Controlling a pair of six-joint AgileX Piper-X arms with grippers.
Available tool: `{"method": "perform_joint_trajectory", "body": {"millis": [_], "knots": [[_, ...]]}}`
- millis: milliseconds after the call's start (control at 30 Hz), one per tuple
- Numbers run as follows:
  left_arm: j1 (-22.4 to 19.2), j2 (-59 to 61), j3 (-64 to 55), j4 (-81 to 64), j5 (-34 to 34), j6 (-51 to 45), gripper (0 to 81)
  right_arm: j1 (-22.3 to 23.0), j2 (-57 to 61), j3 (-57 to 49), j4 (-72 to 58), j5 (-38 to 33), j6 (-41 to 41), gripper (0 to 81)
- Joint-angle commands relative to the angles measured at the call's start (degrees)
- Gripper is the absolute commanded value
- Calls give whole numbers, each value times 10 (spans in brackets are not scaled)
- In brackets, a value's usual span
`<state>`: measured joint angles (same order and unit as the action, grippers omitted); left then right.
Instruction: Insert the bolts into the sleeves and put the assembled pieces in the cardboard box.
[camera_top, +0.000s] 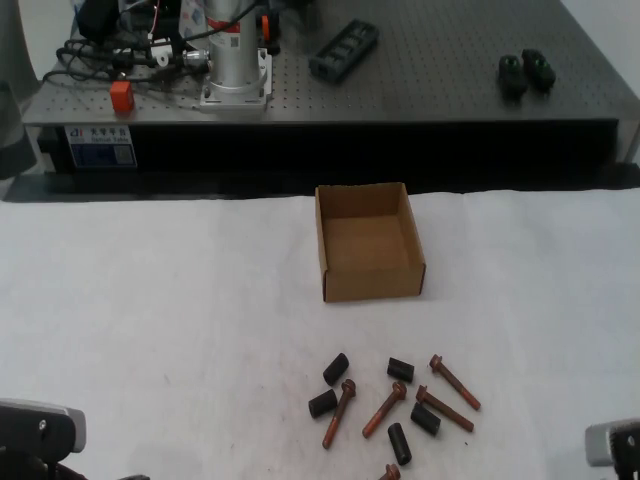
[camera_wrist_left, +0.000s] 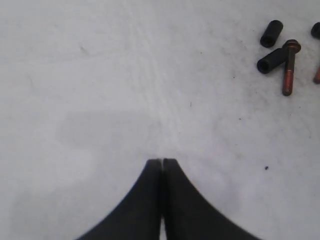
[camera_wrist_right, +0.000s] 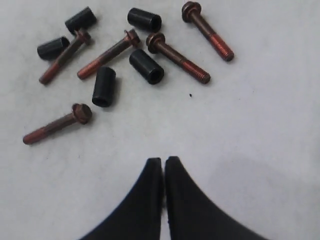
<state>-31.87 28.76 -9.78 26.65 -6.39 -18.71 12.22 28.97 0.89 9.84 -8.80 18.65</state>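
One cardboard box (camera_top: 372, 282) | bare floor visible | five bolts (camera_wrist_right: 177, 57), five sleeves (camera_wrist_right: 146, 66) outside

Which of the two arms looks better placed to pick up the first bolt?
Probably the right. Five bolts and five sleeves lie just ahead of the shut right gripper. From the left gripper, also shut, the nearest bolt lies much farther off.

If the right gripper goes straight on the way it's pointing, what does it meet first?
Likely the black sleeve nearest its line, with a bolt just beyond; bare cloth lies between. Height of the right gripper is unclear, so it might pass over.
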Motion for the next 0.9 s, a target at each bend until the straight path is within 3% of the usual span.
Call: {"method": "perform_joint_trajectory", "body": {"millis": [0, 67, 167, 233, 300, 333, 467, 567, 733, 867], "knots": [[0, -3, 0, -34, 54, -54, 7, -1, -5, -9, -65, -9, 70, 21], [0, -3, 0, -83, 99, -54, 6, -1, -5, -9, -186, -13, 158, 2], [0, 0, -2, -173, 129, -54, 108, -1, 12, -12, -322, -24, 165, 96], [0, 12, -9, -226, 129, -54, 223, -1, 40, -61, -271, -24, 155, 180], [0, 36, -27, -242, 129, -52, 335, -1, 89, -138, -173, -25, 86, 230], [0, 55, -42, -238, 129, -51, 353, -1, 124, -182, -110, -25, 41, 232], [0, 147, -103, -233, 161, 4, 323, -1, 308, -350, 123, -5, -127, 231], [0, 212, -144, -233, 184, 23, 312, -1, 437, -476, 261, 51, -233, 232], [0, 291, -194, -201, 212, 16, 312, -1, 605, -608, 377, 113, -358, 232], [0, 319, -218, -139, 212, 40, 312, -1, 686, -652, 410, 117, -393, 232]]}}
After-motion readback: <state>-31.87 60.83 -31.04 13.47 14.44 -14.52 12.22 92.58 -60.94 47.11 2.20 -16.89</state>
